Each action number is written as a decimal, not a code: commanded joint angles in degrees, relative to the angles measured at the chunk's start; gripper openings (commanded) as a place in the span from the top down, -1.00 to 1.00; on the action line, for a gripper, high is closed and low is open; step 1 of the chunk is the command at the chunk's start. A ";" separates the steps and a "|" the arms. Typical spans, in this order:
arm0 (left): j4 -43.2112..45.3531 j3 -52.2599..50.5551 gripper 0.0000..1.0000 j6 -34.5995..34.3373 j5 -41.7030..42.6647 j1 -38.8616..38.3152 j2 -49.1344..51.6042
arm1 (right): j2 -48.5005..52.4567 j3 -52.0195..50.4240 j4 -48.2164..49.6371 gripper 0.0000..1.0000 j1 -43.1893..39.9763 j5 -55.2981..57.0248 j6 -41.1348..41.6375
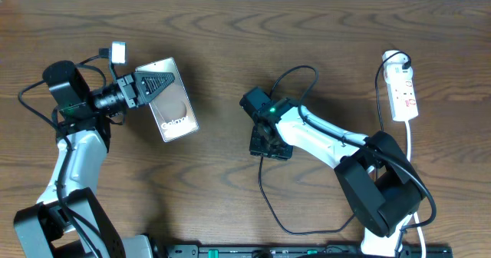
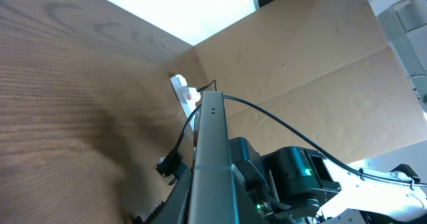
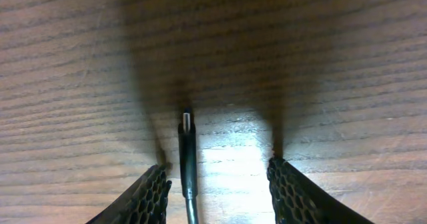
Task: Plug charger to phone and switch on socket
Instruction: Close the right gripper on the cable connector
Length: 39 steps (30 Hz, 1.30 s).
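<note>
The right tool (image 3: 223, 187) is spread low over the counter (image 3: 333, 64), charger (image 3: 187, 144) tip lying between its fingers (image 3: 150, 194). The cable looks light and floppy, so pinch the stiff plug body behind the tip. The left tool (image 1: 151, 87) pinches the glossy, likely slippery phone (image 1: 178, 108)

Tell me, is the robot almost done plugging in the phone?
Not yet. Done: the left gripper holds the phone. In hand: the open right gripper straddles the charger plug tip, which lies on the table, not gripped yet. Left: grab it, push it into the phone, then switch on the socket, which sits apart from both arms.
</note>
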 commanded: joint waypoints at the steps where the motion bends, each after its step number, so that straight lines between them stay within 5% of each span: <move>1: 0.26 -0.17 0.85 0.37 2.19 0.17 -0.15 | 2.45 -0.50 0.52 0.07 0.20 0.00 0.28; 39: -0.15 -0.17 0.85 0.35 2.19 0.17 -0.15 | 2.45 -0.50 0.98 0.81 0.20 -1.29 0.37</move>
